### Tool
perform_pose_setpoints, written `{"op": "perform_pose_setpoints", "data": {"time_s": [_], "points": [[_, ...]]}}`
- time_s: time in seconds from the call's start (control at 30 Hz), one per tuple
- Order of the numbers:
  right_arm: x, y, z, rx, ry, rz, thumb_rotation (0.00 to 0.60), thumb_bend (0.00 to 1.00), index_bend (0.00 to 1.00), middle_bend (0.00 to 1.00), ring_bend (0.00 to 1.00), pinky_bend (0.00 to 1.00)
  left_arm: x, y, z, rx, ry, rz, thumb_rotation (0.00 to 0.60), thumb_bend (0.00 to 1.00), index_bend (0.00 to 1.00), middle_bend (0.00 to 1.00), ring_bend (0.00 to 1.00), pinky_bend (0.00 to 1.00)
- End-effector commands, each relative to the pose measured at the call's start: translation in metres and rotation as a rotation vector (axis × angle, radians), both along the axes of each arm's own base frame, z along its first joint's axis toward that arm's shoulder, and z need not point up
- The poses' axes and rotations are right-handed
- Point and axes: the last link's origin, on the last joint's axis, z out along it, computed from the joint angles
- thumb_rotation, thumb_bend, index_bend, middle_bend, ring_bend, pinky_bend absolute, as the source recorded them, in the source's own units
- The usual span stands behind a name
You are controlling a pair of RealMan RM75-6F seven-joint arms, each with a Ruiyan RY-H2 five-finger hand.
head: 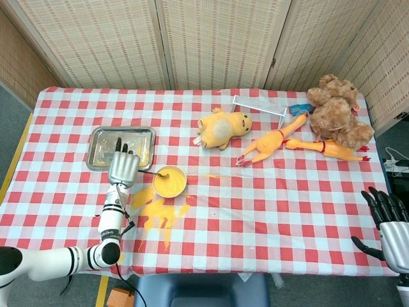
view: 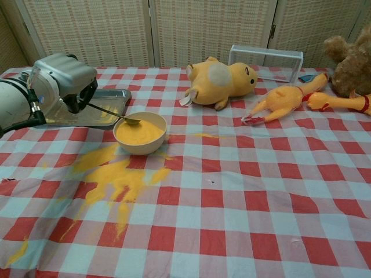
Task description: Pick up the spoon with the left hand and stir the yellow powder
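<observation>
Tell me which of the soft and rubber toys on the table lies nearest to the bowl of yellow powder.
The yellow plush duck. It lies just beyond and right of the bowl, while the rubber chickens and the brown teddy bear lie farther right.

The left robot hand grips the spoon by its handle, the spoon's bowl resting at the left rim of the cream bowl of yellow powder. Spilled powder streaks the checked cloth on the desk in front of the bowl. A metal tray lies behind the hand. Farther back lie a yellow plush duck and a rubber chicken.
</observation>
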Motion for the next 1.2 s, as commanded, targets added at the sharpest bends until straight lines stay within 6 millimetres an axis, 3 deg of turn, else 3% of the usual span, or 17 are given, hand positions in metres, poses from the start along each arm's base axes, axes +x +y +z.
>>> {"op": "perform_pose_setpoints", "data": {"time_s": [0.03,0.43,0.83,1.2], "points": [[0.0,0.0,0.0,0.0,0.0,0.0,0.6,0.1,0.0,0.0,0.0,0.0,0.002,0.001,0.003,0.007,-0.016,-0.003,0.6,0.73,0.9,0.39,0.15,0.0],[0.002,0.002,0.0,0.007,-0.004,0.011,0.6,0.09,0.0,0.0,0.0,0.0,0.015,-0.018,0.013,-0.075,-0.09,0.056,0.6,0.73,0.9,0.39,0.15,0.0],[0.002,0.003,0.001,0.008,-0.008,0.016,0.6,0.09,0.0,0.0,0.0,0.0,0.036,-0.02,0.015,-0.077,0.08,0.094,0.6,0.73,0.9,0.39,0.15,0.0],[0.001,0.003,0.003,0.001,-0.006,0.011,0.6,0.09,0.0,0.0,0.0,0.0,0.039,-0.011,0.026,-0.066,-0.055,0.079,0.6,0.73,0.9,0.4,0.16,0.0]]}}
